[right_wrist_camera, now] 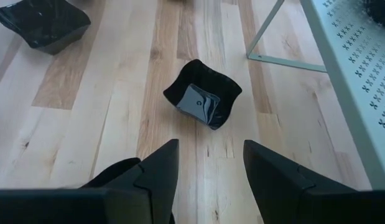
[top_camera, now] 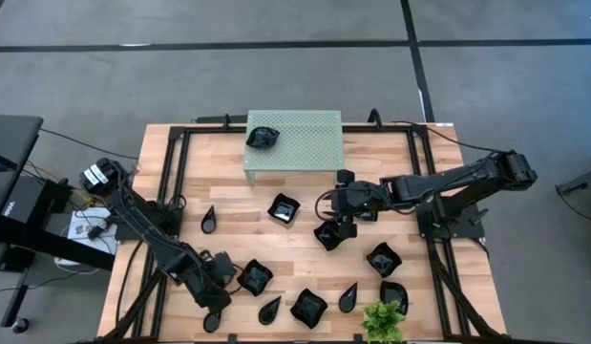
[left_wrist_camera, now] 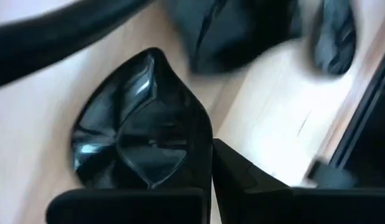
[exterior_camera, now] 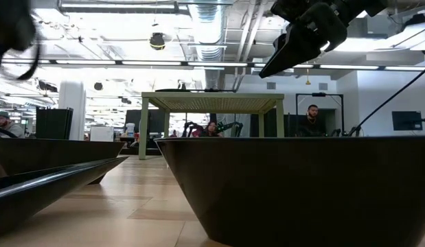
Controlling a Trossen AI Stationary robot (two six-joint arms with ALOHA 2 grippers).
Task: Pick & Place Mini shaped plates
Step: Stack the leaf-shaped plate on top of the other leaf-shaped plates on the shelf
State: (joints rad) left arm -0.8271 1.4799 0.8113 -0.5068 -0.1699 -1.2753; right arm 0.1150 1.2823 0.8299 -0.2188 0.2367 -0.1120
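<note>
One teardrop plate (left_wrist_camera: 139, 134) sits pinched at its rim in the left gripper (top_camera: 216, 304) jaws near the tabletop (top_camera: 228, 172) front edge, its point facing away from the wrist, while the right gripper (right_wrist_camera: 208, 165) hangs wide open.

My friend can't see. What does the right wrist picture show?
The right gripper hangs open over a wooden table, pointing toward a small wavy-edged square black dish. Another black dish sits farther off, and a pale green perforated stand is alongside.

The high view looks straight down on the whole table (top_camera: 295, 182). The low view sits at tabletop level. Both share the green stand (top_camera: 295, 139)
</note>
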